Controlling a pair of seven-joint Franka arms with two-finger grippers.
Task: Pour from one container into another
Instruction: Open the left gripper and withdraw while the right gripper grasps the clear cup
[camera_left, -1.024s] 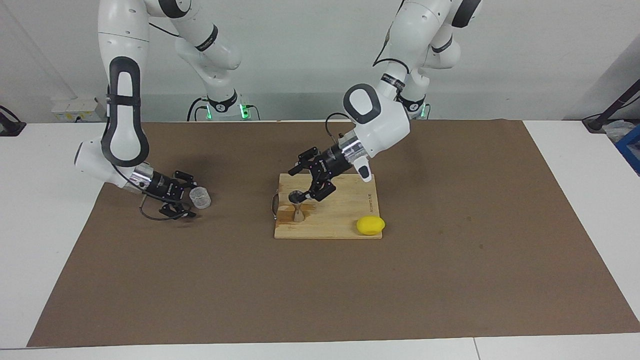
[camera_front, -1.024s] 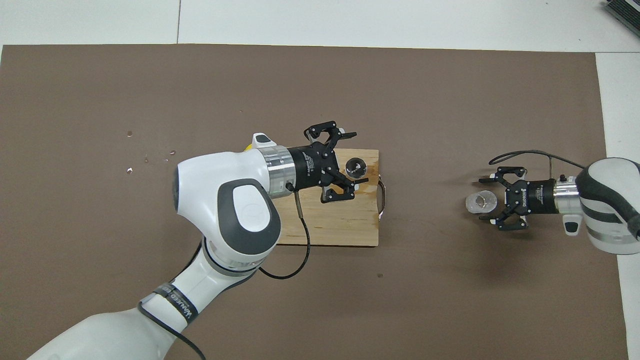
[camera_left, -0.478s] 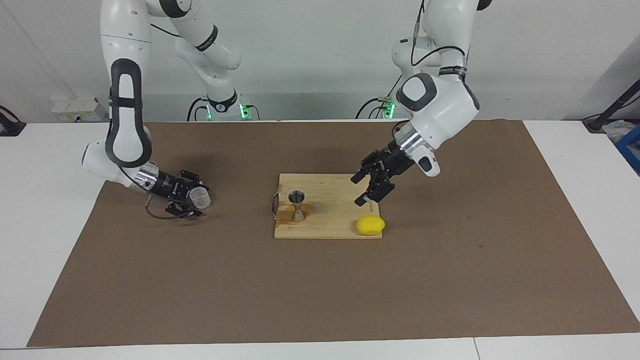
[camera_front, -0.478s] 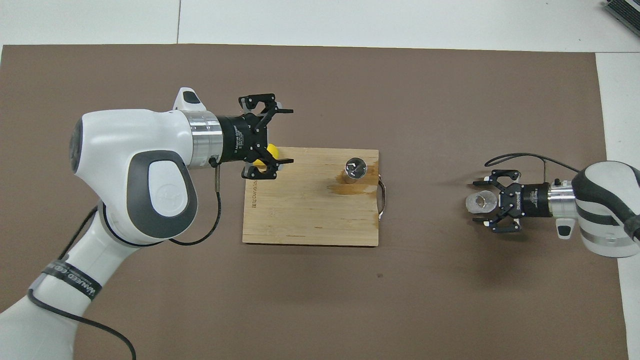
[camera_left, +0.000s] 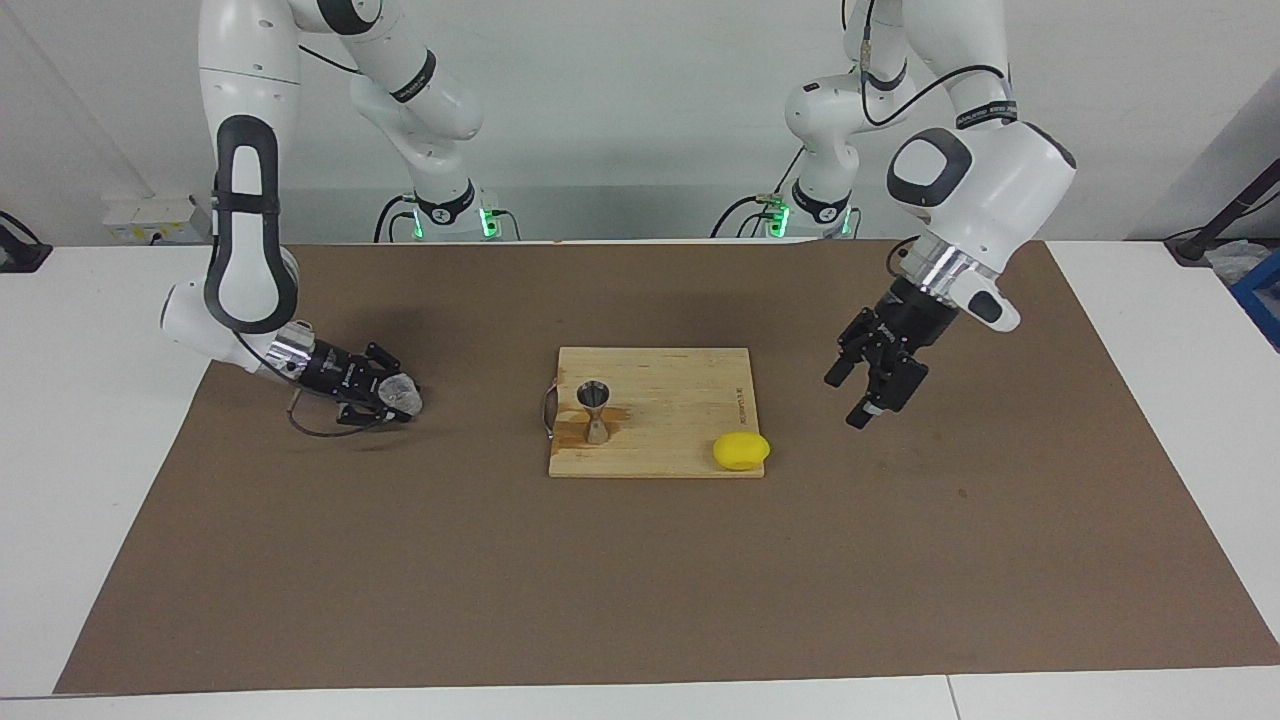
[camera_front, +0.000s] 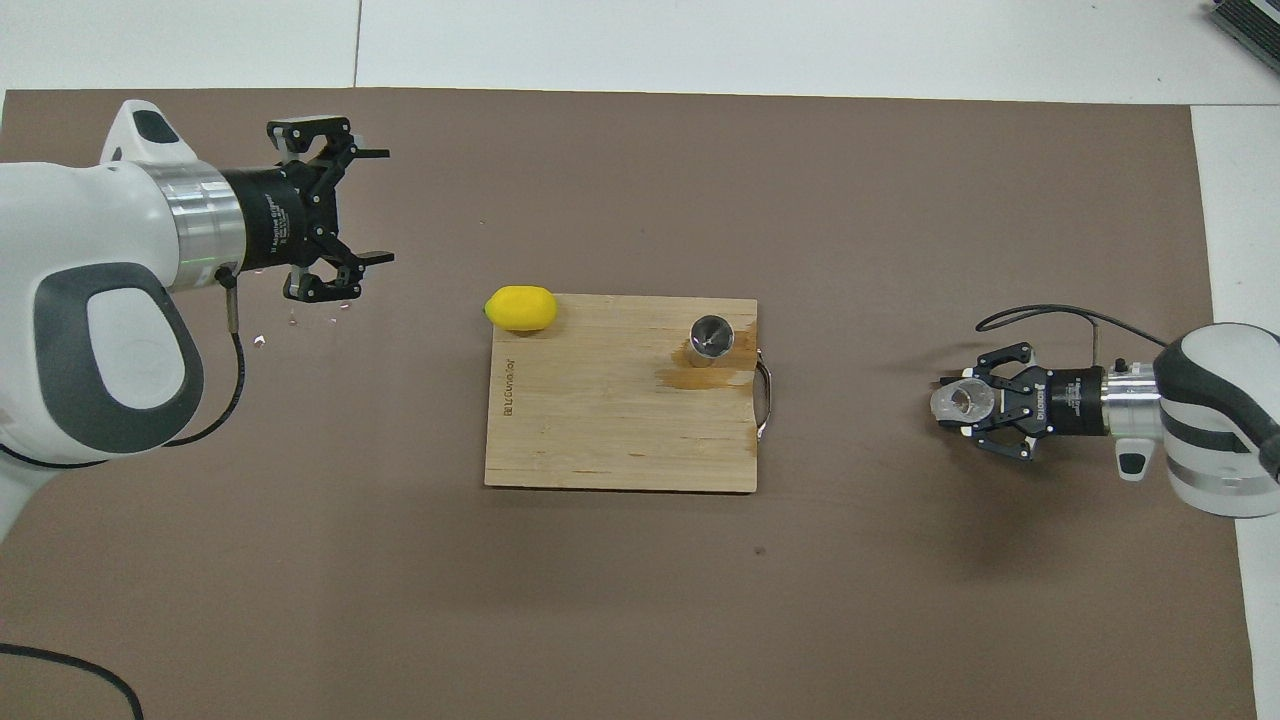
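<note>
**Right claw clamped on the glass cup, left claw spread over bare mat**

Read across the facing view, the right claw (camera_left: 385, 398) comes first, low at the right arm's end of the brown mat (camera_left: 640, 590). Its fingers are closed on the glass cup (camera_left: 403, 396), which sits between them on the mat; seen from overhead, the cup (camera_front: 962, 400) is at the claw's tips.

In the middle of the tabletop (camera_left: 60, 420) lies the wooden board (camera_left: 670, 440). The steel jigger (camera_left: 596, 410) stands upright on it, at the board's handle end toward the right arm, well apart from both claws. A yellow lemon (camera_left: 741, 451) rests at the board's corner farthest from the robots, toward the left arm.

The left claw (camera_left: 862, 394) hangs in the air over bare mat beside the board, toward the left arm's end, with its fingers spread wide and holding nothing.
</note>
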